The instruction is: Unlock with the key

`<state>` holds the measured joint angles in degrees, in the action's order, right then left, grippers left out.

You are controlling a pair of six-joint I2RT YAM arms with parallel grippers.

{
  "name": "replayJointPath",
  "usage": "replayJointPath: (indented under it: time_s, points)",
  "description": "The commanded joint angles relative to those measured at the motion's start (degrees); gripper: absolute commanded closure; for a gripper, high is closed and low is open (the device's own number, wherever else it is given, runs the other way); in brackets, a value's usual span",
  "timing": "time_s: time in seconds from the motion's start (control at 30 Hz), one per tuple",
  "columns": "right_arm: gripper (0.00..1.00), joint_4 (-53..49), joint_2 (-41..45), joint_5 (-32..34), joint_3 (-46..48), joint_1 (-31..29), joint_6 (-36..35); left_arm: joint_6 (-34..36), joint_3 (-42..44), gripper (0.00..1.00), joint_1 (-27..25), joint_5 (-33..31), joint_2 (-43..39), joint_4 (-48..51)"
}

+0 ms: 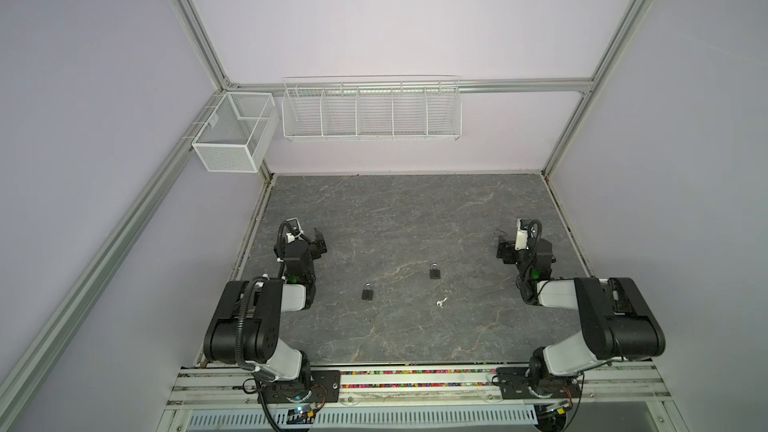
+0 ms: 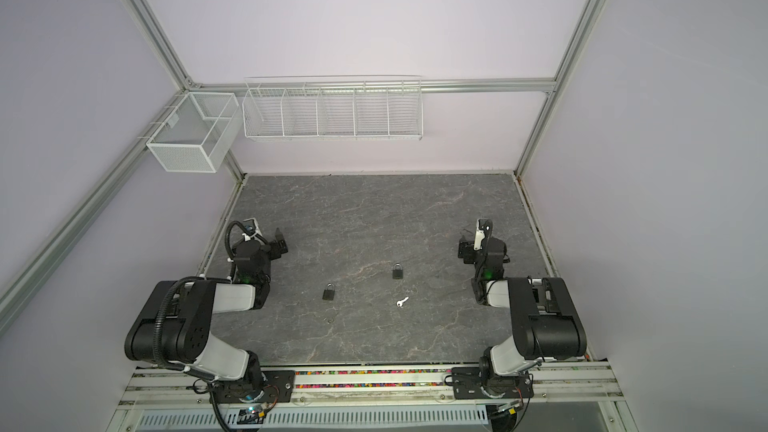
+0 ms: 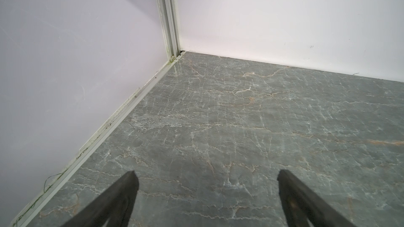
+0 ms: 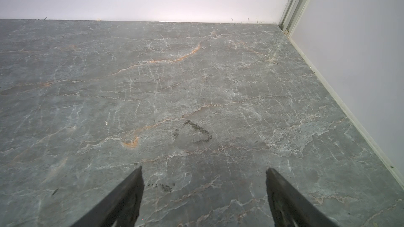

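Two small dark padlocks stand on the grey marble tabletop in both top views, one left of centre (image 1: pixel 368 292) (image 2: pixel 328 292) and one further back to its right (image 1: pixel 434 272) (image 2: pixel 397 271). A small silver key (image 1: pixel 441 302) (image 2: pixel 402 302) lies flat in front of the right padlock. My left gripper (image 1: pixel 321 243) (image 3: pixel 206 174) hovers open near the left edge, well behind the left padlock. Over at the right edge, my right gripper (image 1: pixel 502 250) (image 4: pixel 204 171) is open too. Both wrist views show only bare tabletop between the fingers; padlocks and key are out of their view.
A tiny metal ring (image 1: pixel 369 319) lies in front of the left padlock. A white wire rack (image 1: pixel 372 112) hangs on the back wall and a mesh basket on the left wall above the table. Walls close the table's left, right and back edges.
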<state>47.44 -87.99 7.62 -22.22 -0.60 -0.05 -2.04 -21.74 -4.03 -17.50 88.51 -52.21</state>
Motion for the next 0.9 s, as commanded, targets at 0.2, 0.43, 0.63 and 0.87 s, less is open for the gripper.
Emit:
replayJointPath:
  time_s: [0.2, 0.43, 0.63, 0.87]
  points:
    - [0.12, 1.3, 0.5, -0.8, -0.2, 0.2, -1.4, 0.6, -0.5, 0.01, 0.1, 0.5, 0.4, -0.6]
    - [0.12, 1.7, 0.6, -0.8, 0.1, 0.2, -1.4, 0.6, -0.4, 0.01, 0.1, 0.5, 0.4, -0.7]
    - [0.11, -1.3, 4.6, -0.7, 0.1, 0.2, -1.4, 0.5, 0.0, 0.01, 0.1, 0.1, -0.1, -1.1]
    - [0.11, -10.3, 13.8, 3.3, -1.2, 0.2, 0.3, 0.1, 3.0, 0.01, 0.1, -0.4, -8.5, 0.7]
